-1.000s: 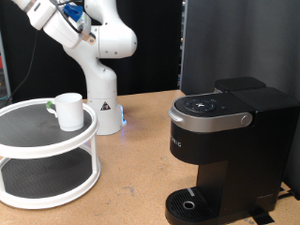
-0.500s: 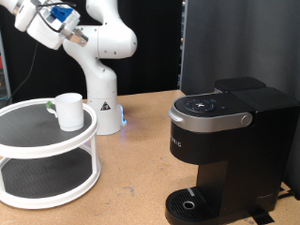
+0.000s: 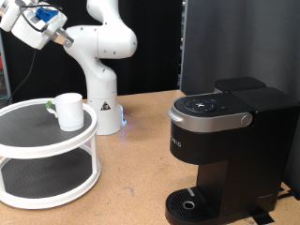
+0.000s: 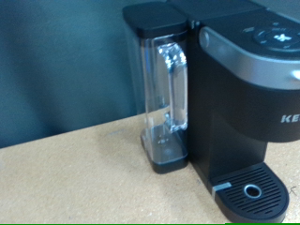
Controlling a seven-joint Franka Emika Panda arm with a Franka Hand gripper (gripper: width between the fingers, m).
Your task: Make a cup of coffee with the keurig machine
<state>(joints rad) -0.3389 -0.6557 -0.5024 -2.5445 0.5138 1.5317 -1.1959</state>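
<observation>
The white mug (image 3: pixel 68 110) stands on the top tier of a white two-tier round shelf (image 3: pixel 47 141) at the exterior view's left. The black keurig machine (image 3: pixel 230 141) stands at the right, lid shut, its round drip base (image 3: pixel 192 203) bare. The wrist view shows the machine (image 4: pixel 248 103) from the side with its clear water tank (image 4: pixel 167 94) and drip base (image 4: pixel 251 191). The arm's hand (image 3: pixel 28 23) is raised at the exterior view's top left, above the shelf. The gripper's fingers do not show in the wrist view.
The robot's white base (image 3: pixel 103 108) stands behind the shelf on the wooden table (image 3: pixel 141 178). A dark curtain (image 3: pixel 234 42) hangs behind the machine. A small pale green patch is on the mug's handle.
The arm's hand has swung further towards the exterior view's top left, away from the machine. The mug and the machine have not moved.
</observation>
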